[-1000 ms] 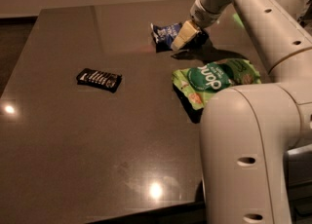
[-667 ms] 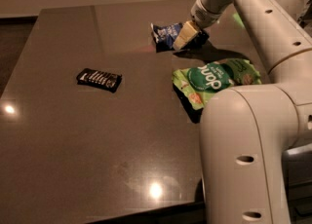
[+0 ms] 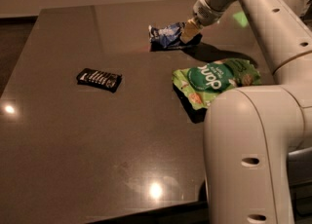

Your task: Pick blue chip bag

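Observation:
The blue chip bag [image 3: 165,33], small, crinkled and dark blue with white markings, is at the far middle-right of the dark table [image 3: 97,145]. My gripper [image 3: 188,31] reaches down from the upper right and is closing on the bag's right end. That end is tilted up slightly and casts a dark shadow on the table beneath it. The bag's left end points toward the table's middle.
A larger green bag with a round logo [image 3: 214,79] lies just in front of the blue bag. A flat black bar-shaped packet [image 3: 99,79] lies at the left middle. My white arm and base [image 3: 253,150] fill the right foreground.
The gripper has begun closing on the bag's right end. The green bag and the black packet have not moved.

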